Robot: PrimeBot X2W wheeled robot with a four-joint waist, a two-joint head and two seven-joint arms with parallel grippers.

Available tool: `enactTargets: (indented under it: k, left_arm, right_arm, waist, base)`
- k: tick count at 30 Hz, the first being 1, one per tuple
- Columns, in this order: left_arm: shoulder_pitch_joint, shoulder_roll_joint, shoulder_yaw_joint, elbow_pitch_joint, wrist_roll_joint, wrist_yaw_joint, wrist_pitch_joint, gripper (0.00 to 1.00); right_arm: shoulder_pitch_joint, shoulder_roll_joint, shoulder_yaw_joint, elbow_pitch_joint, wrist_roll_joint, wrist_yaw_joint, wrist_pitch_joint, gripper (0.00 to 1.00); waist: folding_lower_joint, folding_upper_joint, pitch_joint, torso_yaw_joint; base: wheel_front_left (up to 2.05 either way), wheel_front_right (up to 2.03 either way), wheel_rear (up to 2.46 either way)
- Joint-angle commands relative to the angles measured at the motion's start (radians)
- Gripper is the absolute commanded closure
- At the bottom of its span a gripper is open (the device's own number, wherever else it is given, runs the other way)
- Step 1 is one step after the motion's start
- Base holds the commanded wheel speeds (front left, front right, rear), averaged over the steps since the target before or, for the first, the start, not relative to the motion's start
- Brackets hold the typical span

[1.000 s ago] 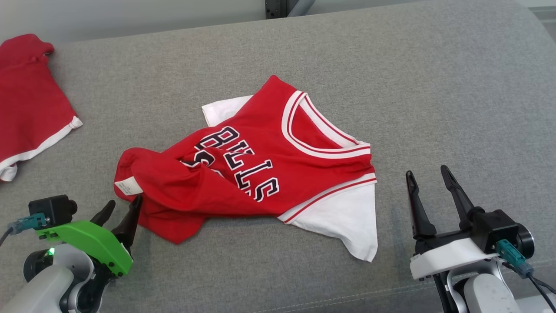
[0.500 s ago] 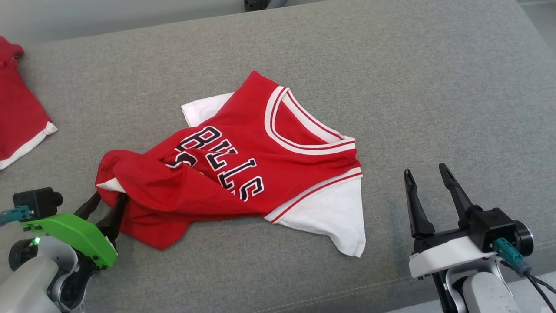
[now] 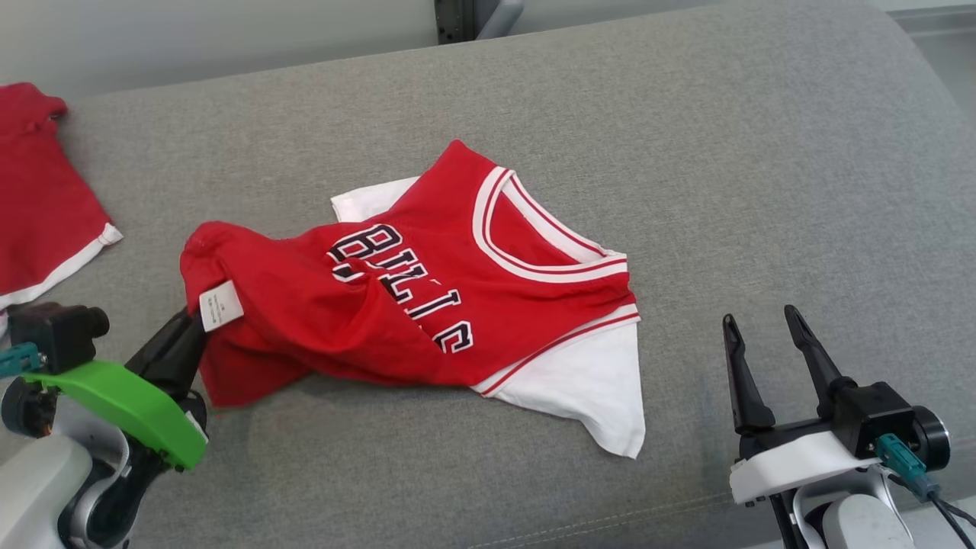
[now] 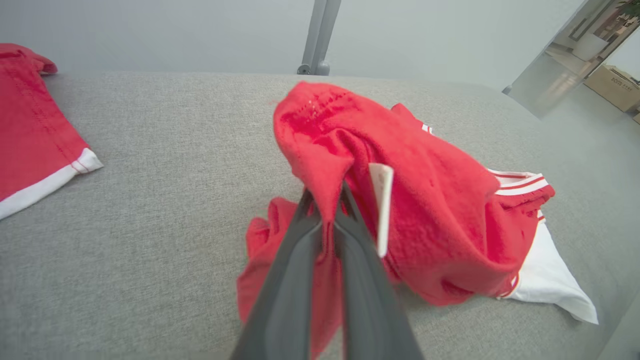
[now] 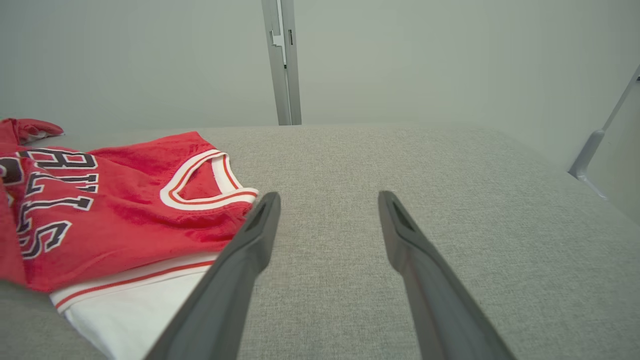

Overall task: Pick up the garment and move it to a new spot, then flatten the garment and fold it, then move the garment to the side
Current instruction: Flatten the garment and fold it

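One grey cushion (image 3: pixel 762 191) spans the whole workspace, with a pale wall behind it and a metal post (image 5: pixel 282 60) standing at its far edge.

Next in size is the jersey (image 3: pixel 534 320): red, white sleeves, white-and-red trim at the V-neck, dark block lettering across the chest.
- It lies near the middle of the cushion, slightly left of centre in the head view, neck opening toward the far right.
- One white sleeve lies flat on the near-right side; the other pokes out from under the far edge.
- The right half lies fairly flat. The left half is bunched and raised off the cushion.

A second red garment (image 3: pixel 38 206) with a white hem sits at the far left of the cushion, well apart from the jersey and partly cut off by the frame edge.

Left gripper (image 3: pixel 189 329): fingers pressed together, pinching the jersey's bunched left edge. The left wrist view shows red cloth squeezed between the two dark fingers and draped over their tips.

Right gripper (image 3: pixel 761 314): fingers spread wide, nothing between them. It sits over bare cushion to the right of the jersey, near the white sleeve but apart from it.

A white care label (image 3: pixel 221 305) hangs off the pinched edge, just beside the left fingertips.
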State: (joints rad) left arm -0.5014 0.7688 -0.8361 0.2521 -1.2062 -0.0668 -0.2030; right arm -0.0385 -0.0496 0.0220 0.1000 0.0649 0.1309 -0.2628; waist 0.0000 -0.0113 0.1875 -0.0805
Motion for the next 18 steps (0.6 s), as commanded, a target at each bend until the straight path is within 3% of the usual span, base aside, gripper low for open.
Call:
enactTargets:
  k: [1,8,13,18]
  left_arm:
    - [0.030,0.026,-0.001,-0.040,0.009,0.022,0.007,1.00]
    - [0.144,0.160,0.012,-0.354,0.021,0.180,0.008,1.00]
    - [0.186,0.174,0.047,-0.422,0.055,0.229,-0.040,1.00]
    - [0.152,0.133,0.050,-0.469,0.070,0.226,-0.035,1.00]
  right_arm:
    - [0.008,-0.002,0.000,-0.005,-0.004,0.000,-0.003,0.00]
    - [0.011,-0.002,0.006,-0.008,-0.010,0.000,-0.003,0.00]
    - [-0.002,-0.002,0.011,-0.004,-0.018,0.000,-0.003,0.00]
    - [-0.014,-0.002,0.016,-0.001,-0.024,0.000,-0.003,0.00]
  waist:
    - [0.0000,0.0113,-0.009,0.019]
    - [0.0000,0.0113,-0.006,0.071]
    - [0.0000,0.0113,0.000,0.095]
    - [0.0000,0.0113,0.006,0.097]
  base:
    - [0.00,0.00,0.00]
    - [0.00,0.00,0.00]
    - [0.00,0.00,0.00]
    - [0.00,0.00,0.00]
